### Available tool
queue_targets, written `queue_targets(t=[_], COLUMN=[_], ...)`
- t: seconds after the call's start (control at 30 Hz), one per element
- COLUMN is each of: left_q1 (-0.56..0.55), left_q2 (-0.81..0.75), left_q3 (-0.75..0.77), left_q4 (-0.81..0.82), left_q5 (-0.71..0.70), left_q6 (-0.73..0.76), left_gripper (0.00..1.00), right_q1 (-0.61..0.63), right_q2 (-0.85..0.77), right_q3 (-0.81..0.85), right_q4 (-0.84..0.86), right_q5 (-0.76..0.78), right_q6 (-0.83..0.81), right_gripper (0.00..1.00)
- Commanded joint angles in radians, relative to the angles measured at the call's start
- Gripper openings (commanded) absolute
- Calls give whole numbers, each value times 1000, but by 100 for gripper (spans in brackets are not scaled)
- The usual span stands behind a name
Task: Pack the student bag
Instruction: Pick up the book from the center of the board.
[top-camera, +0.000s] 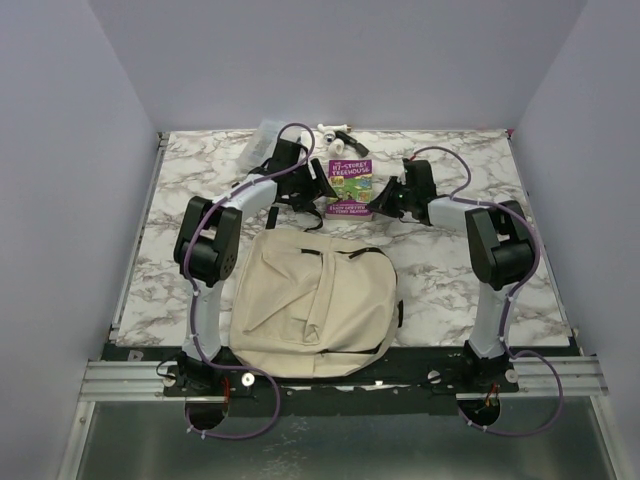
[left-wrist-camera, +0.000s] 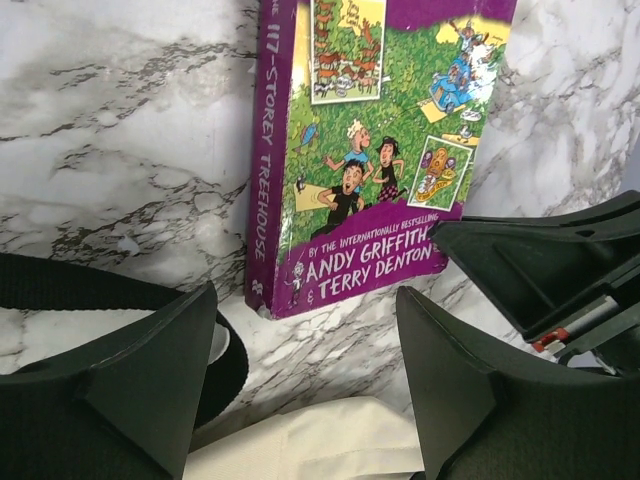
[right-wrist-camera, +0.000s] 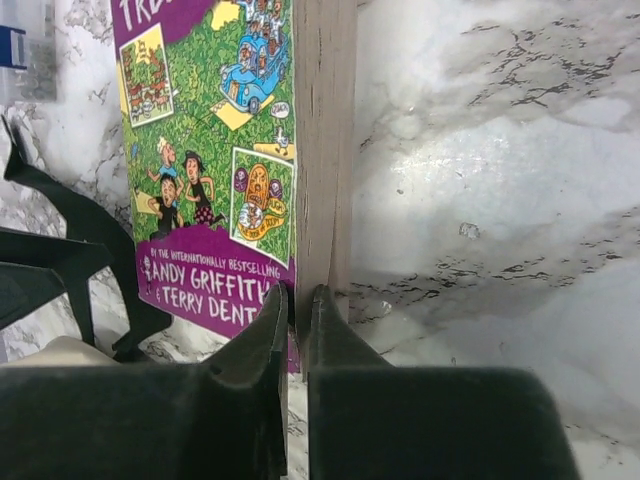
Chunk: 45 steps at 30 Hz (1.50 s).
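Note:
The beige student bag lies flat and zipped at the near middle of the marble table. Just beyond it lies a purple and green paperback book. My right gripper is pinched on the book's near right corner, at the page edge, with cover and some pages between its jaws. My left gripper hangs open over bare marble between the bag's top edge and the book's near left corner, holding nothing. A black strap of the bag curves under its left finger.
A clear plastic packet and small white items lie at the back edge behind the book. The right gripper's black body sits close to the left gripper's right finger. Walls enclose the table on three sides.

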Motion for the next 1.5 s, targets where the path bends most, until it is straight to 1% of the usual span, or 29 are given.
queue_targets(t=[0.0,0.07,0.23,0.33,0.43,0.53,0.67,0.77,0.97,1.13,1.33,1.47], left_q1=[-5,-5,0,8,16,17,15,6,-2,-13,-26,-26], left_q2=[-66,-74,-66,-56,-42,-39,1,17,33,14,69,80], left_q3=[18,11,13,7,10,13,41,61,54,34,92,84], left_q4=[-61,-68,-105,-104,-100,-88,-65,-70,-92,-104,-100,-43], left_q5=[3,18,29,57,86,89,153,130,111,56,162,228], left_q6=[47,51,66,40,7,-27,-65,-51,-115,-133,-169,-210], left_gripper=[75,75,76,77,77,77,76,75,75,79,80,75], right_q1=[-2,-15,-70,-92,-110,-125,-142,-151,-165,-174,-177,-176], right_q2=[-4,-6,-28,-51,-66,-73,-72,-67,-72,-87,-78,-76], right_q3=[2,8,-44,-76,-106,-134,-172,-189,-232,-242,-258,-266], right_q4=[-83,-97,-21,32,79,133,223,265,398,466,551,560], right_q5=[-51,-92,-257,-334,-375,-406,-439,-452,-503,-523,-548,-550], right_q6=[76,115,240,303,350,398,480,523,648,722,792,796], right_gripper=[0,0,0,0,0,0,0,0,0,0,0,0])
